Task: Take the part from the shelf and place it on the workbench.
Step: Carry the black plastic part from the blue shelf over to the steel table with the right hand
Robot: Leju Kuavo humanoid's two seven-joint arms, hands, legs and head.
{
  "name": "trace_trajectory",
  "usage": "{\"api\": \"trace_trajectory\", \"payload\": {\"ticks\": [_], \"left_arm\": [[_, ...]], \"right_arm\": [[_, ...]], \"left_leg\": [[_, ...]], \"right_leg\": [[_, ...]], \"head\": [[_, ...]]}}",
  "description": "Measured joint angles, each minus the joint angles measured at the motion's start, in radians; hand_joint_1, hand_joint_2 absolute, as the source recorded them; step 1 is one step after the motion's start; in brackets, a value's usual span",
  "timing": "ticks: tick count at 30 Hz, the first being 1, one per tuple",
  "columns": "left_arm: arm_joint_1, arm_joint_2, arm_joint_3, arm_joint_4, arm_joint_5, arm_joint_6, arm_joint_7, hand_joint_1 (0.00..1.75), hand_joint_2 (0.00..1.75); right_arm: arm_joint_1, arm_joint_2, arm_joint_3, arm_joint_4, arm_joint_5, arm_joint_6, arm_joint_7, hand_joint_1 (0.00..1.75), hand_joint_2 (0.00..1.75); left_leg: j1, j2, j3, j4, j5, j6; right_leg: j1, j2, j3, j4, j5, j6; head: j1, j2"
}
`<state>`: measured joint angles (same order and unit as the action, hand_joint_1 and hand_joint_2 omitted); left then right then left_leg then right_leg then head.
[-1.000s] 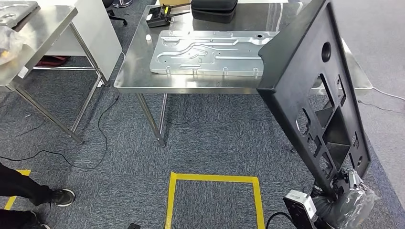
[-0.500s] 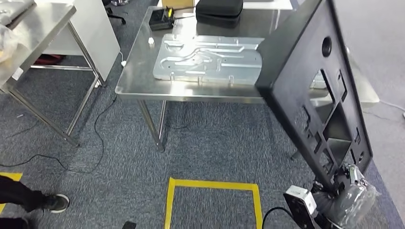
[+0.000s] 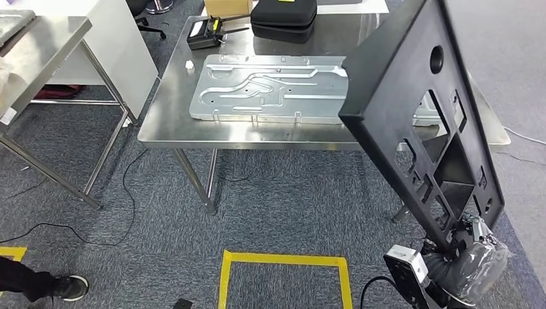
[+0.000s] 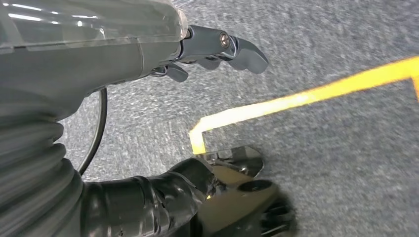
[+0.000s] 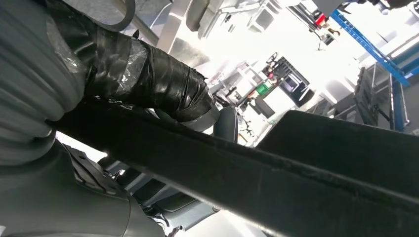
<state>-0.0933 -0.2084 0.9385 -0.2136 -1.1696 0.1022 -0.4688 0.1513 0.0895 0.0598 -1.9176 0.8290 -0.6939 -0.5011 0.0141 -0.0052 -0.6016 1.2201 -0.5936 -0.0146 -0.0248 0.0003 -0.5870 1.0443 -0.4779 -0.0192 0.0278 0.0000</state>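
Over the last second the whole head view shifted, which read as the robot walking and turning, not as the furniture moving; the workbench (image 3: 161, 122) slid toward eight o'clock and sat a little lower in the picture, and the shoe (image 3: 67, 288) of a person at eight o'clock had drifted toward the edge; the black panel (image 3: 418, 122) kept its place at three o'clock, tilted, its top leaning toward the bench; the right hand (image 3: 465, 248) at five o'clock stayed clamped on the panel's lower end, thumb wrapped over the edge in the right wrist view (image 5: 148, 79); the left hand (image 4: 217, 47) hung over the carpet near the yellow tape (image 4: 296, 101), holding nothing, fingers loosely apart; the silver metal sheet (image 3: 270, 87) and the black case (image 3: 283, 19) at twelve o'clock already lay on the bench; by my reading the carry was well along, with the approach closing and the set-down not yet begun.
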Motion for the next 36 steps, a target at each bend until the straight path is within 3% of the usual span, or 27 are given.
{"api": "trace_trajectory", "payload": {"ticks": [2,3,6,7,10,12,14,17,18,19,21,23,26,28,29,32,33,34,36], "left_arm": [[0.002,0.0,0.0,0.0,-0.001,0.001,0.0,0.0,1.75],[0.003,0.0,0.0,0.0,-0.002,0.002,0.0,0.0,1.75],[0.004,0.001,0.0,0.0,-0.002,0.003,0.001,0.0,1.75],[0.003,0.003,0.0,0.0,-0.003,0.003,0.0,0.0,1.75],[0.001,0.006,0.0,0.0,-0.003,0.004,0.0,0.0,1.75],[0.002,0.007,0.0,0.0,-0.003,0.005,0.001,0.0,1.75],[0.0,0.007,0.0,0.0,-0.003,0.005,0.002,0.0,1.75],[-0.002,0.007,0.0,0.0,-0.004,0.004,0.002,0.0,1.75],[-0.001,0.007,0.0,0.0,-0.004,0.004,0.002,0.0,1.75],[0.0,0.006,0.0,0.0,-0.004,0.004,0.003,0.0,1.75],[0.001,0.005,0.0,0.0,-0.004,0.004,0.004,0.0,1.75],[0.0,0.004,-0.001,0.001,-0.004,0.004,0.004,0.0,1.75],[-0.002,0.005,-0.001,0.001,-0.004,0.004,0.005,0.0,1.75],[-0.003,0.006,-0.001,0.001,-0.005,0.004,0.006,0.0,1.75],[-0.004,0.006,-0.001,0.001,-0.005,0.004,0.006,0.0,1.75],[-0.005,0.005,-0.001,0.001,-0.006,0.003,0.007,0.0,1.75],[-0.004,0.005,-0.001,0.001,-0.007,0.002,0.008,0.0,1.75],[-0.003,0.005,-0.001,0.001,-0.007,0.002,0.009,0.0,1.75],[-0.002,0.005,-0.001,0.001,-0.007,0.001,0.011,0.0,1.75]], "right_arm": [[-0.002,-0.001,0.002,0.001,0.0,0.0,0.004,1.75,1.75],[-0.002,-0.001,0.004,0.002,0.0,0.0,0.006,1.75,1.75],[-0.005,-0.001,0.006,0.003,0.0,0.0,0.01,1.75,1.75],[-0.007,-0.002,0.007,0.004,-0.001,0.0,0.01,1.75,1.75],[-0.012,-0.003,0.012,0.008,-0.005,0.0,0.01,1.75,1.75],[-0.016,-0.005,0.014,0.01,-0.006,0.0,0.011,1.75,1.75],[-0.022,-0.008,0.014,0.012,-0.004,0.0,0.012,1.75,1.75],[-0.027,-0.013,0.015,0.017,-0.003,0.0,0.012,1.75,1.75],[-0.027,-0.014,0.015,0.019,-0.003,0.0,0.012,1.75,1.75],[-0.027,-0.016,0.015,0.021,-0.003,0.0,0.013,1.75,1.75],[-0.027,-0.018,0.015,0.023,-0.003,0.0,0.013,1.75,1.75],[-0.029,-0.02,0.016,0.025,-0.003,0.0,0.013,1.75,1.75],[-0.03,-0.021,0.018,0.026,-0.003,0.0,0.014,1.75,1.75],[-0.033,-0.022,0.019,0.027,-0.003,0.0,0.015,1.75,1.75],[-0.035,-0.022,0.021,0.027,-0.003,0.0,0.015,1.75,1.75],[-0.045,-0.023,0.027,0.029,-0.001,0.0,0.022,1.75,1.75],[-0.047,-0.024,0.029,0.031,0.0,0.0,0.025,1.75,1.75],[-0.049,-0.024,0.03,0.033,0.001,0.0,0.028,1.75,1.75],[-0.053,-0.026,0.032,0.035,0.002,0.0,0.033,1.75,1.75]], "left_leg": [[0.0,0.0,-0.07,0.085,-0.028,-0.002],[0.0,0.0,-0.082,0.078,-0.012,0.0],[-0.007,0.0,-0.041,-0.088,0.115,0.02],[-0.012,0.001,-0.027,-0.137,0.136,0.029],[-0.023,0.0,-0.009,-0.192,0.144,0.048],[-0.019,-0.001,0.014,-0.212,0.149,0.057],[-0.014,-0.001,0.038,-0.223,0.147,0.065],[-0.015,-0.002,0.052,-0.223,0.133,0.069],[-0.015,-0.002,0.059,-0.223,0.127,0.068],[-0.015,-0.003,0.068,-0.222,0.12,0.067],[-0.014,-0.003,0.088,-0.222,0.104,0.062],[-0.016,-0.004,0.097,-0.22,0.088,0.05],[-0.018,-0.003,0.103,-0.211,0.08,0.032],[-0.016,-0.002,0.09,-0.17,0.072,0.022],[-0.014,-0.001,0.064,-0.122,0.057,0.017],[-0.006,-0.001,-0.052,0.055,-0.011,0.002],[-0.004,-0.001,-0.077,0.077,-0.015,0.0],[-0.002,0.0,-0.085,0.063,0.004,0.0],[-0.001,0.0,-0.057,-0.056,0.099,0.005]], "right_leg": [[0.003,0.001,0.013,0.0,-0.013,-0.003],[0.005,0.003,0.023,0.0,-0.02,-0.003],[0.009,0.005,0.055,-0.002,-0.043,0.0],[0.009,0.006,0.061,-0.004,-0.048,0.004],[0.007,0.006,0.071,-0.007,-0.049,0.023],[0.008,0.004,0.074,0.012,-0.05,0.032],[0.007,0.003,0.04,0.083,-0.077,0.039],[0.006,0.003,-0.071,0.24,-0.14,0.05],[0.005,0.003,-0.092,0.251,-0.138,0.052],[0.004,0.002,-0.095,0.226,-0.113,0.053],[0.004,0.001,-0.065,0.106,-0.021,0.046],[0.009,0.0,-0.038,0.013,0.027,0.034],[0.011,0.003,-0.027,-0.007,0.029,0.016],[0.006,0.003,-0.008,-0.016,0.026,0.003],[0.004,0.002,0.001,-0.019,0.023,-0.002],[0.003,0.001,0.016,-0.022,0.008,-0.007],[0.003,0.002,0.023,-0.022,0.002,-0.006],[0.003,0.003,0.031,-0.022,-0.005,-0.004],[0.002,0.004,0.052,-0.022,-0.021,0.002]], "head": [[0.0,0.0],[0.0,0.0],[0.001,0.0],[0.001,0.0],[-0.002,0.0],[-0.002,0.0],[-0.001,0.0],[0.0,0.0],[0.0,0.0],[0.0,0.0],[0.0,0.0],[-0.001,0.0],[-0.002,0.0],[-0.003,0.0],[-0.004,0.0],[-0.005,0.0],[-0.005,0.0],[-0.005,0.0],[-0.005,0.0]]}}
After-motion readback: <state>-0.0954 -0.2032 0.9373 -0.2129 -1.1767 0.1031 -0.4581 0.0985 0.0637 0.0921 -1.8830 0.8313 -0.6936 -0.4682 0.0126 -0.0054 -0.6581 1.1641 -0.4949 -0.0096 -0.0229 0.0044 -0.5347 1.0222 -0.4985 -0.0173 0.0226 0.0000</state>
